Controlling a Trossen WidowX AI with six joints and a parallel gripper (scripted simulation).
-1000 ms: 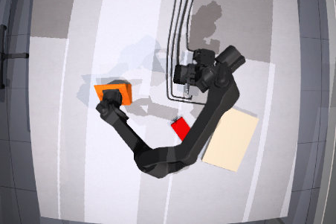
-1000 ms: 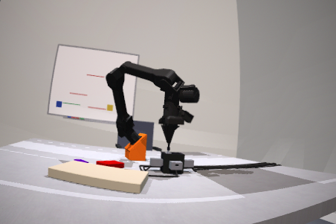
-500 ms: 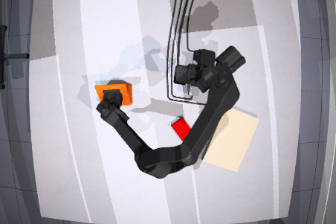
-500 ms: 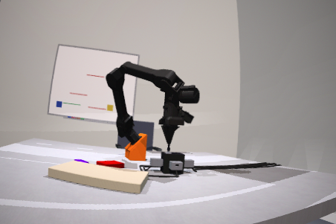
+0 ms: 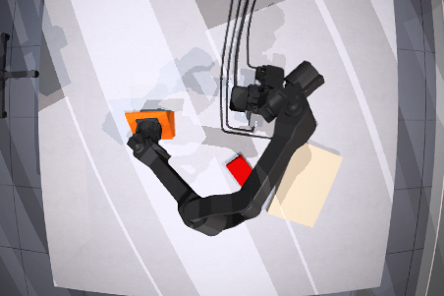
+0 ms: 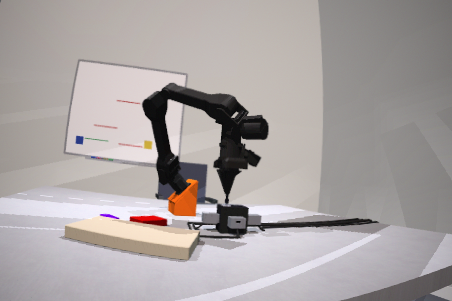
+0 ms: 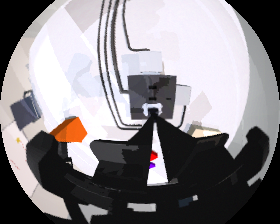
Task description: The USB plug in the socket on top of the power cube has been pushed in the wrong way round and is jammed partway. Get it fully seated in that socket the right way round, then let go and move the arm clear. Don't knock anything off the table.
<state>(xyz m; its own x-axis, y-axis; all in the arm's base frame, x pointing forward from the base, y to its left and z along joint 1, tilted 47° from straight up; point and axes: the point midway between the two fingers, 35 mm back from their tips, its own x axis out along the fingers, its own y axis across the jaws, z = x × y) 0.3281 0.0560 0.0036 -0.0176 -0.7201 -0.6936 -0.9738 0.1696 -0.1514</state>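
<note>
Pinching the USB plug [image 7: 151, 107] between nearly closed fingertips, gripper [image 6: 227, 199] pointing straight down, directly over the power cube [image 6: 232, 217]. Plug at the cube's top socket, right beneath the tips, near the orange block [image 6: 184, 198].

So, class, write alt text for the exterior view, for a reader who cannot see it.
A black robot arm points its tool straight down, shut on a small USB plug atop a dark power cube on a pale table. Black cables trail right; a beige slab, a red block and the orange arm base sit to its left.
</note>
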